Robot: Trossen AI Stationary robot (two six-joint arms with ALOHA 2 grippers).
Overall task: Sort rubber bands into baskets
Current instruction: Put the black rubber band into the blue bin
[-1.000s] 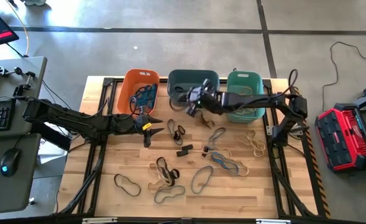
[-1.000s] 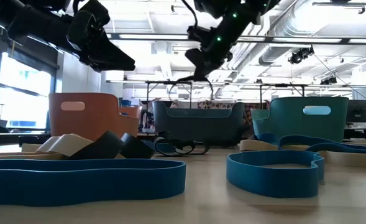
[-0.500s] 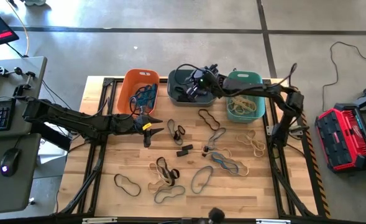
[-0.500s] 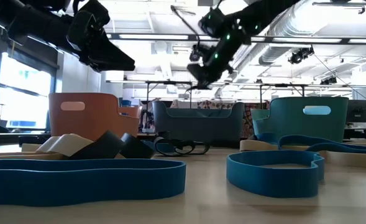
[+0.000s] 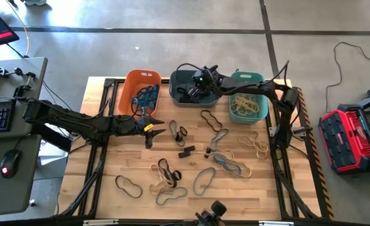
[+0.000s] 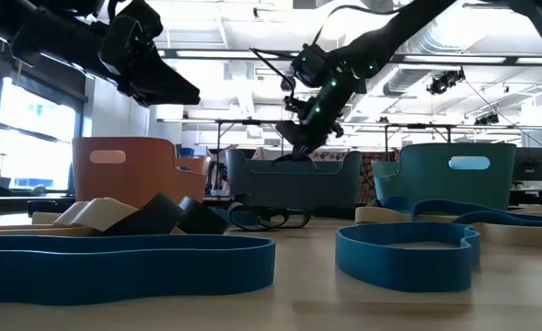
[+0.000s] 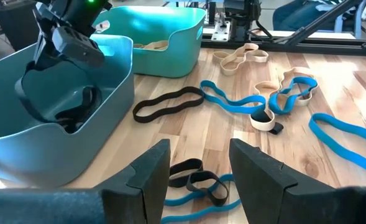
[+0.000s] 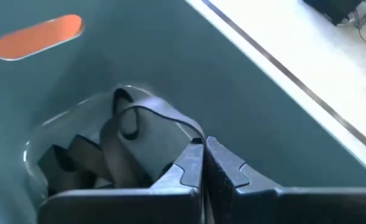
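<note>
While we scan the high view: orange basket (image 5: pixel 141 90), slate basket (image 5: pixel 186 89) and teal basket (image 5: pixel 248 100) already hold bands; many rubber bands (image 5: pixel 200 164) still lie at six o'clock of them
Low view: right gripper (image 6: pixel 298 140) dips into slate basket
Left wrist view: left gripper (image 7: pixel 198 173) gapes wide, empty
Right wrist view: we see right fingers pinched together on a dark band (image 8: pixel 146 117)

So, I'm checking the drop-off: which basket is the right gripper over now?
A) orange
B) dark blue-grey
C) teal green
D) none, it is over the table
B: the right gripper, shut on a black rubber band, hangs inside the dark blue-grey basket.
</note>
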